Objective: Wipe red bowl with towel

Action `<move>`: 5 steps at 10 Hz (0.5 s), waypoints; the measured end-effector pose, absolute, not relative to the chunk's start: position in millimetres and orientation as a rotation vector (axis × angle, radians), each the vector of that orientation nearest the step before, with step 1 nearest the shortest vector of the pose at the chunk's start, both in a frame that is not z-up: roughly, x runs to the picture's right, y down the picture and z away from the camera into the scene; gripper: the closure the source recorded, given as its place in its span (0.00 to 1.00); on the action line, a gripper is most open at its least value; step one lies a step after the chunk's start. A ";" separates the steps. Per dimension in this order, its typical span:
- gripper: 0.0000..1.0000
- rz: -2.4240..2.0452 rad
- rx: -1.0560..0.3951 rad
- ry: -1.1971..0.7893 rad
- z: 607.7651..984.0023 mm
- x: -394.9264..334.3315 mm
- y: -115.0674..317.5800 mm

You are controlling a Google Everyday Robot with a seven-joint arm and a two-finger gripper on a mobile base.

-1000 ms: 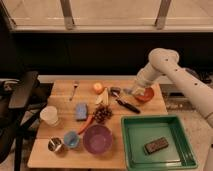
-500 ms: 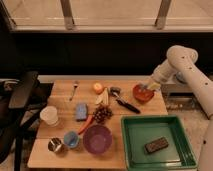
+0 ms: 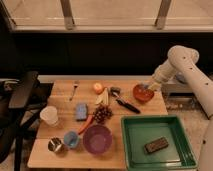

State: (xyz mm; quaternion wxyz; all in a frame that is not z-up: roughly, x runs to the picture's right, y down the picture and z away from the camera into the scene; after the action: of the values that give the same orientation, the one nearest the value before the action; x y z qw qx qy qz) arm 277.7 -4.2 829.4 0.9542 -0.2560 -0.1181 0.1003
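Observation:
The red bowl point(image 3: 142, 94) sits at the back right of the wooden table point(image 3: 60, 150). My gripper point(image 3: 148, 87) hangs over the bowl's far rim, at the end of the white arm point(image 3: 181, 61) that reaches in from the right. Something pale grey, perhaps the towel point(image 3: 145, 87), shows at the gripper just above the bowl's inside. I cannot make out whether it is held.
A black-handled tool point(image 3: 125, 103), banana point(image 3: 103, 97), orange point(image 3: 97, 87), grapes point(image 3: 102, 114), carrot point(image 3: 86, 123), blue sponge point(image 3: 81, 111), fork point(image 3: 74, 90), white cup point(image 3: 49, 115), purple bowl point(image 3: 97, 139), blue cup point(image 3: 70, 139), metal cup point(image 3: 55, 145). Green tray point(image 3: 131, 150) holds a dark bar point(image 3: 156, 145).
The arm has swung from left of the bowl to its right side. The gripper has moved right from the left side of the bowl and now sits at its far right rim.

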 end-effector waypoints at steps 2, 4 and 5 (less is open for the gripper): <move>1.00 0.116 -0.435 -0.139 841.3 278.4 3.8; 1.00 0.065 -0.399 -0.110 854.0 271.5 11.8; 1.00 0.055 -0.395 -0.105 857.8 274.5 14.8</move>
State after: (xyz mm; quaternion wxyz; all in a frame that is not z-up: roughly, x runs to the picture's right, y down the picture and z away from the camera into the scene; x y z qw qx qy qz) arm 274.5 14.8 857.8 0.9788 -0.1960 -0.0520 0.0273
